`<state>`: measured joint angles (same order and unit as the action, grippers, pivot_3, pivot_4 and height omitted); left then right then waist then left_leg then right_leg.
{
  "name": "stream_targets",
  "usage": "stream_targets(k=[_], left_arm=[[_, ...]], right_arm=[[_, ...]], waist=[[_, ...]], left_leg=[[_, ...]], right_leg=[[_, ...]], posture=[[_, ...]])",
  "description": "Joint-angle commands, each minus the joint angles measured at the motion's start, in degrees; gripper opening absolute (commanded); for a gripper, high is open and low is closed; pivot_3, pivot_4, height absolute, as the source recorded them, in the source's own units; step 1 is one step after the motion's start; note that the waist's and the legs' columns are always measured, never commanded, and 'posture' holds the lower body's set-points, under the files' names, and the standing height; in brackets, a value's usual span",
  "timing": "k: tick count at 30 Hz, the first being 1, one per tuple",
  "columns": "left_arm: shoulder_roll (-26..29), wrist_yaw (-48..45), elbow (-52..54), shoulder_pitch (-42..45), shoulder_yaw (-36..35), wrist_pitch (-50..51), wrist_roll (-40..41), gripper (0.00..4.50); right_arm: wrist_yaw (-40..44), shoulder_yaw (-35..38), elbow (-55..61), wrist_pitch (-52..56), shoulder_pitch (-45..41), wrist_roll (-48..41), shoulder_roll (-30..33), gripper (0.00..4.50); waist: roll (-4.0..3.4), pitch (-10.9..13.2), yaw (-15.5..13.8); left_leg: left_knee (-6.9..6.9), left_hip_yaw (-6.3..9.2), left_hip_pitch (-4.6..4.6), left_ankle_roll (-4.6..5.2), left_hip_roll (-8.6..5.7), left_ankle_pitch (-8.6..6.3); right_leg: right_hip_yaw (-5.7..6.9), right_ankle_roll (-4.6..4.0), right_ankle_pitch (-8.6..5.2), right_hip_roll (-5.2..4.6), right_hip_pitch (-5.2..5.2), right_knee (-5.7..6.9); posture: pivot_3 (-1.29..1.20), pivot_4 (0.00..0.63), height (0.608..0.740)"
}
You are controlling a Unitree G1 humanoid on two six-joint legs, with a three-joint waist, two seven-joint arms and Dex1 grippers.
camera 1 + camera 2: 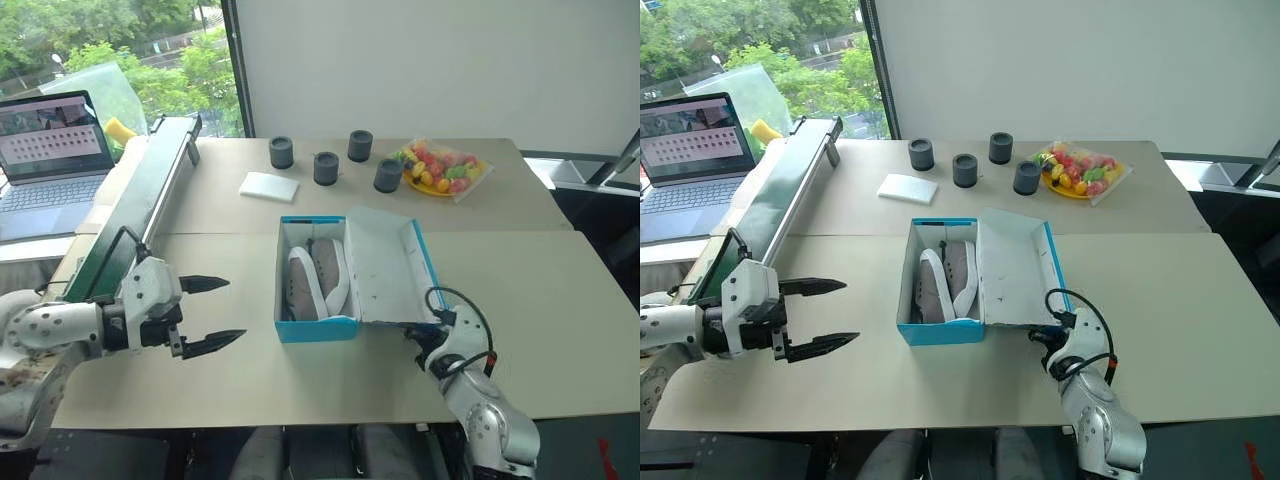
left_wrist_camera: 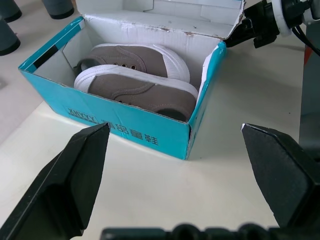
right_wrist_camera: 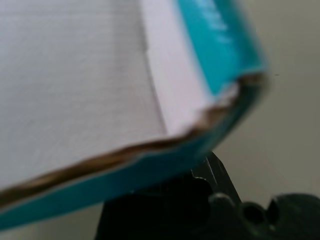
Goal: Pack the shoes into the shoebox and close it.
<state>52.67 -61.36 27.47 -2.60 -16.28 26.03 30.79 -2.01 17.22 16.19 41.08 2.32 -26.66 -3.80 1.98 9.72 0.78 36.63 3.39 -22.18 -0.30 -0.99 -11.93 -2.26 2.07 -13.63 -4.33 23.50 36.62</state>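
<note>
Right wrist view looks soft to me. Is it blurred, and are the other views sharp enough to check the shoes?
Right wrist view: yes, out of focus, the shoebox lid edge sits too close to the lens. Left wrist view: sharp, both shoes clear inside the shoebox, under even light. Left eye view: evenly lit, no glare on the table, bright daylight through the window at the far left.

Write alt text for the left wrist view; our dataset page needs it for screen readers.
Two grey shoes lie side by side inside an open blue shoebox on a pale table. The left gripper, fingers spread wide, faces the box's corner.
</note>
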Motion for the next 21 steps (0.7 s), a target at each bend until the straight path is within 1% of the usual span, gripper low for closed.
stream_targets(k=[1,3,5,8,9,10,12,15,16,19,21], left_arm=[[0.16,0.31,1.09,0.62,-0.07,-1.0,0.01,4.5],[0.17,0.46,1.21,0.51,0.0,-1.03,-0.13,4.5],[0.18,0.57,1.3,0.33,-0.12,-1.0,-0.2,4.5],[0.15,0.91,1.71,-0.15,-0.52,-0.85,-0.29,4.5],[0.14,1.07,1.93,-0.4,-0.72,-0.77,-0.28,4.5],[0.12,1.34,2.17,-0.67,-0.97,-0.62,-0.23,4.5],[0.08,1.79,2.5,-1.06,-1.4,-0.47,-0.23,4.5],[0.16,2.15,2.86,-1.76,-2.13,-0.33,-0.09,4.5],[0.27,2.25,2.97,-2.13,-2.45,-0.39,-0.21,4.5],[0.35,2.63,3.1,-2.83,-3.35,-0.17,-0.01,4.5],[0.27,2.76,3.25,-3.32,-3.39,-0.28,-0.13,4.5]], right_arm=[[-3.32,10.97,-6.6,-4.14,-2.9,-9.22,-3.87,0.08],[-3.33,15.42,-9.65,-2.9,-5.65,-21.85,-6.61,0.08],[-2.83,18.37,-11.35,-1.69,-7.62,-33.93,-8.1,0.08],[-0.95,20.47,-12.55,-1.53,-10.36,-47.57,-7.3,0.08],[0.24,20.39,-12.59,-1.09,-11.44,-51.07,-6.39,0.08],[1.18,19.78,-12.42,-0.29,-12.24,-54.09,-5.26,0.08],[2.17,17.82,-11.97,0.82,-13.17,-56.36,-2.99,0.08],[2.51,15.75,-11.96,2.01,-13.27,-57.98,-0.53,0.08],[2.34,14.89,-11.57,3.38,-12.59,-58.49,1.1,0.08],[3.94,12.03,-6.01,9.65,-8.37,-63.57,7.03,0.08],[9.93,9.76,0.35,16.71,-3.58,-69.99,14.89,0.08]], waist=[[-0.02,0.02,-0.05],[-0.03,0.02,-0.06],[-0.03,0.02,0.11],[-0.02,0.02,0.67],[-0.2,0.13,1.3],[-0.4,0.24,1.79],[-0.56,0.32,2.12],[-0.57,0.32,2.09],[-0.57,0.32,1.99],[-0.63,0.36,1.29],[-0.63,0.36,1.21]], left_leg=[[0.0,0.0,0.03,0.0,-0.01,0.0],[0.0,0.02,0.1,0.02,-0.01,0.0],[-0.01,0.06,0.14,0.06,0.09,-0.03],[-0.03,0.07,0.12,0.12,0.18,-0.06],[-0.04,0.06,0.11,0.13,0.21,-0.07],[-0.08,0.02,0.09,0.14,0.29,-0.08],[-0.26,-0.14,0.15,0.14,0.3,-0.07],[-0.42,-0.4,0.13,0.14,0.5,-0.07],[-0.46,-0.4,0.07,0.13,0.59,-0.08],[-0.46,-0.41,-0.41,0.12,0.7,-0.09],[-0.4,-0.4,-0.57,0.12,0.71,-0.09]], right_leg=[[-0.01,0.01,0.0,-0.01,-0.07,-0.05],[-0.01,0.0,0.01,-0.02,-0.2,-0.17],[0.02,-0.06,0.03,0.06,-0.33,-0.38],[-0.01,-0.01,0.13,0.13,-0.32,-0.48],[-0.07,-0.01,0.15,0.13,-0.27,-0.47],[-0.17,-0.06,0.21,0.15,-0.2,-0.47],[-0.27,-0.05,0.22,0.19,-0.13,-0.44],[-0.28,-0.11,0.21,0.52,-0.03,-0.46],[-0.28,-0.26,0.26,0.63,0.09,-0.46],[-0.3,-0.6,0.45,0.78,0.65,-0.39],[-0.29,-0.62,0.47,0.77,0.75,-0.37]], posture=[[0.0,0.15,0.737],[0.0,0.15,0.737],[0.0,0.15,0.737],[0.0,0.15,0.737],[0.0,0.15,0.737],[0.0,0.15,0.737],[0.0,0.15,0.737],[0.0,0.15,0.737],[0.0,0.15,0.737],[0.0,0.15,0.737],[0.0,0.15,0.737]])
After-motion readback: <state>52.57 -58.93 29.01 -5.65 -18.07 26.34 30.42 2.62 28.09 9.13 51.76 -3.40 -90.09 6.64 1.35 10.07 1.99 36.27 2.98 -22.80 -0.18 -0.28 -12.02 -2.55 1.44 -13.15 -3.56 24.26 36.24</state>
